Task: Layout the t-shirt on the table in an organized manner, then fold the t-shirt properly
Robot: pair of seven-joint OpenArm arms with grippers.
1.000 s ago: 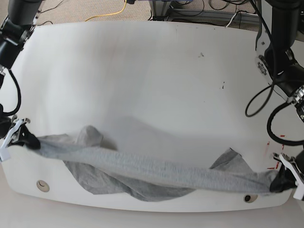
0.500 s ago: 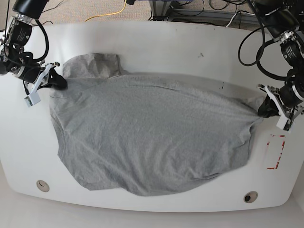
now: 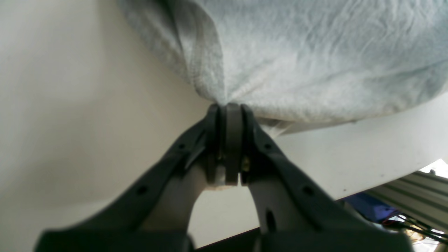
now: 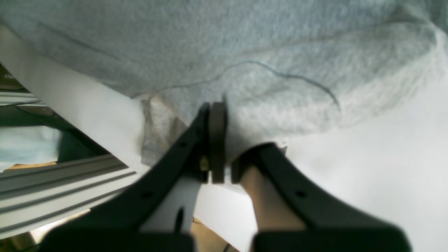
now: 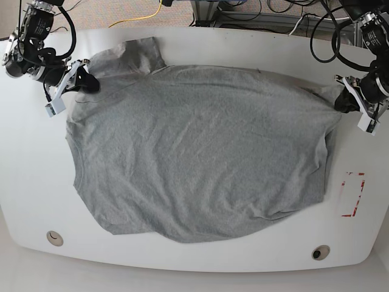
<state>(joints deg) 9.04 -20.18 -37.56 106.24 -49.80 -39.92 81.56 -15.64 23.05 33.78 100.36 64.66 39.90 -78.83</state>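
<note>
Even, bright, diffuse light fills the overhead view, with the large white smooth tabletop nearly washed out and only faint shadows under the edge of the heather-grey cotton t-shirt. Straight lines bow slightly towards the frame corners. Both wrist views are dimmer and soft; the dark gripper bodies nearest the lens are blurred, and the fabric weave is only moderately sharp.

Lab: cables, aluminium framing
</note>
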